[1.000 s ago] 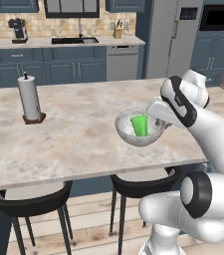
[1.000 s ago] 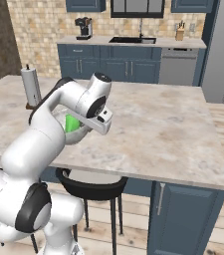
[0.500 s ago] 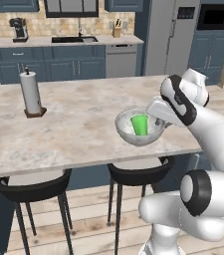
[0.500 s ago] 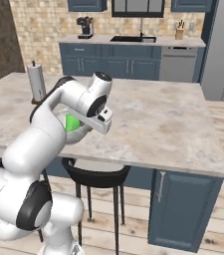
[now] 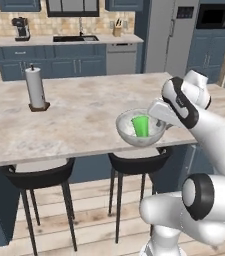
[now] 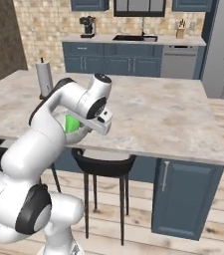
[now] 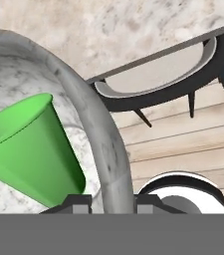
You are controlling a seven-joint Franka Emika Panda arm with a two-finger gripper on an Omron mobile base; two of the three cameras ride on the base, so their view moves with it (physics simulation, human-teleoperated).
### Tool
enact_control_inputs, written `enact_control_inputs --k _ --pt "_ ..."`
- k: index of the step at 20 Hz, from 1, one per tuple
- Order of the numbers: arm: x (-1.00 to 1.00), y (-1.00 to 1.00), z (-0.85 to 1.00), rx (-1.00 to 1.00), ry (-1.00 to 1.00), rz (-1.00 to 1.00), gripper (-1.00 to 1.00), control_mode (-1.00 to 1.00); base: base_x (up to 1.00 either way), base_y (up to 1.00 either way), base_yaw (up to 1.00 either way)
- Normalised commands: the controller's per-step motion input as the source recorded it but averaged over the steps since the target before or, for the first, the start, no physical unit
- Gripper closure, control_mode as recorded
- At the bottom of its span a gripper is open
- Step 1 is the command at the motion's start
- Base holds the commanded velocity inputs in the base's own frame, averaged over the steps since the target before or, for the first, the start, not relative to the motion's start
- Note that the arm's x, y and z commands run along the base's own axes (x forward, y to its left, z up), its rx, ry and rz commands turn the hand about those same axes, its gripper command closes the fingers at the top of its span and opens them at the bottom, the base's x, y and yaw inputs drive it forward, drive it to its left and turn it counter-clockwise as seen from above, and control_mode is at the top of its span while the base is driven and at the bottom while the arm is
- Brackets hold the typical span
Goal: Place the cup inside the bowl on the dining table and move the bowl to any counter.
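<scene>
Left base view, read from its left edge: we see a paper towel roll (image 5: 35,87) standing on the long stone bench (image 5: 79,120), well apart from the work. Further right, the bowl (image 5: 140,128) hangs at the near edge of that bench, over the right-hand one of the 2 black stools (image 5: 136,163), with the green cup (image 5: 141,125) upright inside it. Right again, the gripper (image 5: 160,121) meets the bowl's right-hand rim.

Hand view shows that rim (image 7: 103,144) running up between the 2 fingers (image 7: 76,203), 1 inside the bowl beside the cup (image 7: 31,149), 1 outside. We judge them closed to a narrow gap, pinching the bowl wall.

So the cup is in, and we judge the carry to the far counter (image 5: 66,40) with its blue cabinets is the part left.

Risks from here, as we see them:
- The hold is on 1 side of the rim alone, so the bowl could pivot or slip out under its own weight.
- Any tilt or jerk could tip the light cup over, or throw it out.
- A low swing could knock the bowl against the bench edge.
</scene>
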Motion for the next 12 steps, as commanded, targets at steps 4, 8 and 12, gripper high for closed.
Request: enact_control_inputs --k 4,8,12 --pt "0.00 0.00 0.00 0.00 0.00 0.00 1.00 1.00 -0.19 0.85 0.00" --pt "0.00 0.00 0.00 0.00 0.00 0.00 1.00 1.00 -0.09 0.96 0.00" --pt "0.00 0.00 0.00 0.00 0.00 0.00 1.00 1.00 -0.02 0.91 0.00"
